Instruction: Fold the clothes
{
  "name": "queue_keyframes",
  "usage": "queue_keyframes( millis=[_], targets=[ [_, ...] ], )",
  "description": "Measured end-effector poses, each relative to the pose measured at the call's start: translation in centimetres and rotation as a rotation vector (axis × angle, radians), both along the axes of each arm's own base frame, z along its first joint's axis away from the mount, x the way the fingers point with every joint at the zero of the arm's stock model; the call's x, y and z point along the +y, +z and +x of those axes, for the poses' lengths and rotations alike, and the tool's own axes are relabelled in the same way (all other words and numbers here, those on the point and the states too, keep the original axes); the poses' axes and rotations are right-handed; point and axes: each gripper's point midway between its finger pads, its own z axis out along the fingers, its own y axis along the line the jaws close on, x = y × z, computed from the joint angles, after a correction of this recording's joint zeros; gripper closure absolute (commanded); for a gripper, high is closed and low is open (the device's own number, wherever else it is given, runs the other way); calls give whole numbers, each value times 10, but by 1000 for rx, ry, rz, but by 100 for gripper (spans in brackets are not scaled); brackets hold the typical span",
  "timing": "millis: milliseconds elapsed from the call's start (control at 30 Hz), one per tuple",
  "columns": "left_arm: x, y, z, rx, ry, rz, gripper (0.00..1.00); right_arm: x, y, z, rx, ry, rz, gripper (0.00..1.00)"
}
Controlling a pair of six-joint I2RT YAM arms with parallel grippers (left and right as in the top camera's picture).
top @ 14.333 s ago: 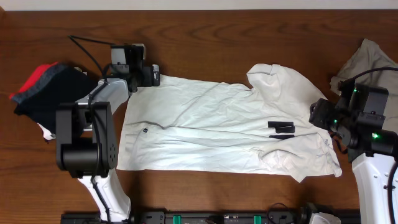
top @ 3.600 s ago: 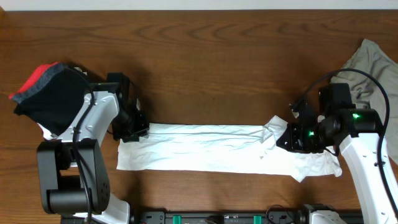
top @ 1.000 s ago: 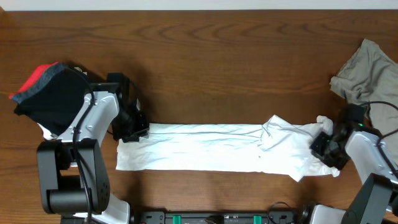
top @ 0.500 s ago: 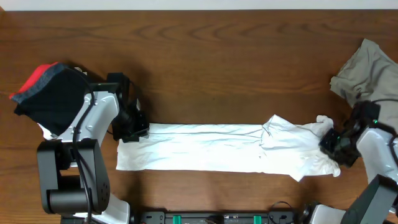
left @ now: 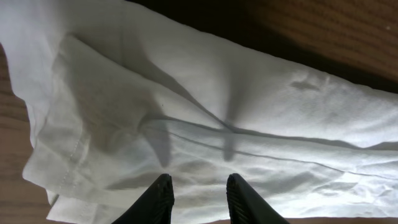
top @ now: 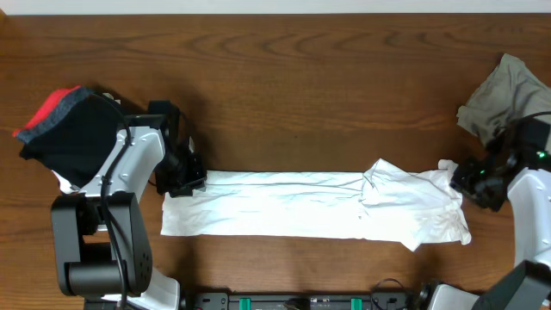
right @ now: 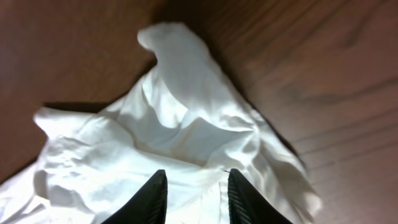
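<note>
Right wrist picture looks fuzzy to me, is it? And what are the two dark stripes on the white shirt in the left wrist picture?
Right wrist view: yes, the white shirt and the table look soft and smeared. Left wrist view: sharp, hem stitching shows; the stripes look like shadows cast by the left gripper. Overhead view: evenly lit, crisp.

The white T-shirt (top: 293, 205) is soft matt cloth, wrinkly, with a stitched hem. The table (top: 301, 86) is dark wood, visible grain, slight sheen. The left gripper (left: 198, 196) has fingers (left: 160, 200) that look like ridged black plastic.
</note>
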Motion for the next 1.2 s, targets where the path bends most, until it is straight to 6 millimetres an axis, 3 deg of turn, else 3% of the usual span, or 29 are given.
queue_keyframes(
  millis=[167, 333, 633, 867, 933, 1033, 1200],
  targets=[
    [0, 0, 0, 0, 0, 0, 69, 12, -40, -16, 64, 19, 41, 69],
    [0, 0, 0, 0, 0, 0, 68, 9, -70, -21, 73, 17, 10, 68],
    [0, 0, 0, 1, 0, 0, 67, -2, -73, -18, 71, -15, -42, 67],
    [0, 2, -6, 17, -11, -2, 42, -2, -73, -17, 69, -14, -39, 65],
    [2, 7, -4, -6, -11, 10, 16, -1, -73, -17, 69, -14, -38, 65],
    [9, 20, -1, -59, -18, 55, 0, -1, -73, -17, 68, -14, -36, 65],
    [20, 30, 3, -111, -17, 116, 2, -1, -73, -17, 67, -14, -36, 64]
  ],
)
